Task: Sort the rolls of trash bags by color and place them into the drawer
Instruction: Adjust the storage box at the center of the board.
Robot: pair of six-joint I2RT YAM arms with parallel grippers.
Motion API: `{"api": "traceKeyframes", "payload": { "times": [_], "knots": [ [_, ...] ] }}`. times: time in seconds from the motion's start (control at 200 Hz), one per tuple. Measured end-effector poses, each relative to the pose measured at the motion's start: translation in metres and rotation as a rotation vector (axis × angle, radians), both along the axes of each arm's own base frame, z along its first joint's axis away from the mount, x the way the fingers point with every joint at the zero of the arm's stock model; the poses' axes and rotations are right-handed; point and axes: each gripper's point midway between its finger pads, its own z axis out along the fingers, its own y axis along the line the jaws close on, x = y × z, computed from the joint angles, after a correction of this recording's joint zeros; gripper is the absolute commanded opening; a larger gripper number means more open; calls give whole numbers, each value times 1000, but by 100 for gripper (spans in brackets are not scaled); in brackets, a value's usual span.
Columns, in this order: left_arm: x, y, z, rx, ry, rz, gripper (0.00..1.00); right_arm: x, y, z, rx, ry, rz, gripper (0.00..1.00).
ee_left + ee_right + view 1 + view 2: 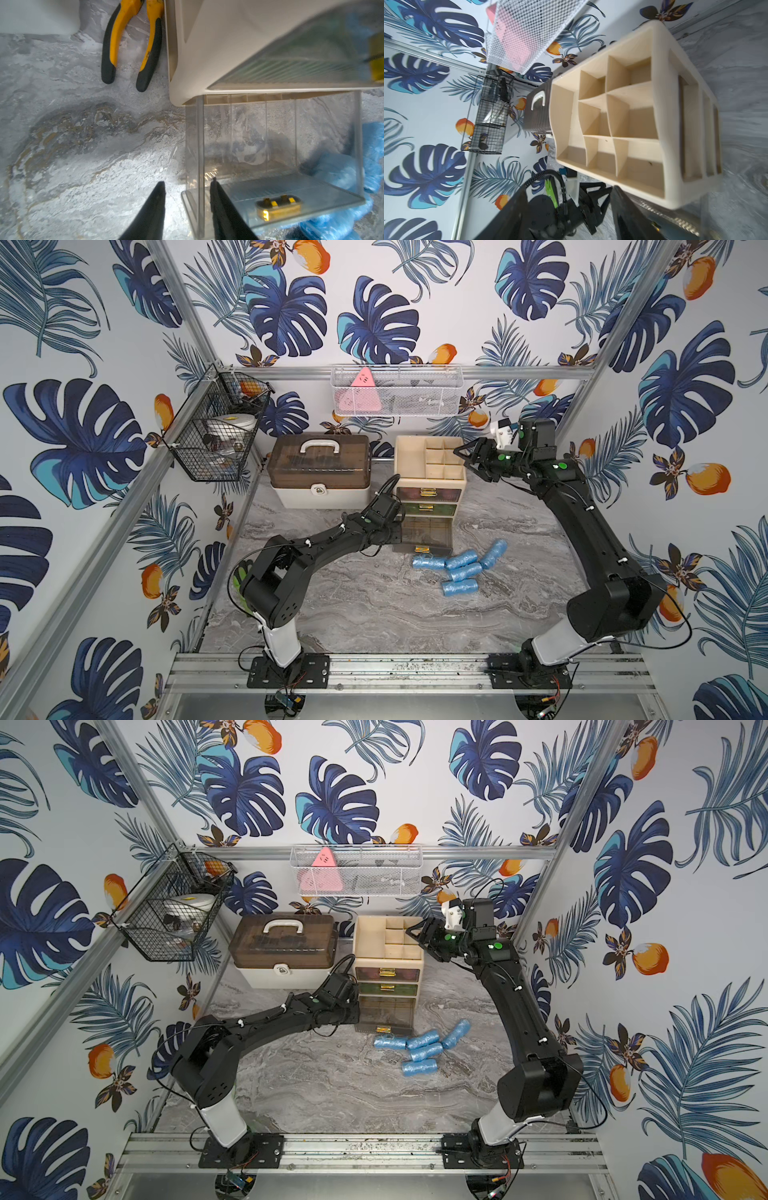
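Rolls [464, 571] pale blue. Tabletop [374, 614] grey marble. Drawer [424, 535] smoky clear, handle [420, 549] gold. Cabinet [409, 456] cream. Pliers [113, 41] yellow-and-black. Walls [457, 302] white, blue leaves, orange fruit print.

Robot lab test cell: aluminium frame [291, 372], leaf-print backdrop walls [457, 302], two arms [324, 541] bolted to a rail [415, 672].

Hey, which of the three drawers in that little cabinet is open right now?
The bottom drawer: it is pulled out toward the blue rolls, while the top drawer and middle drawer sit flush and shut.
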Motion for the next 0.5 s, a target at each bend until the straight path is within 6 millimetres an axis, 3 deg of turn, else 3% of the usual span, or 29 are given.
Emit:
{"api": "traceKeyframes", "payload": {
  "times": [0.26,0.5],
  "knots": [
    [-13,2,-9,-17,11,-26,38,-49,-34,-60,-189,111,-60,72],
    [-25,-16,-4,-77,2,-79,36,-71,-66,-136,-317,267,-137,75]
  ]
}}
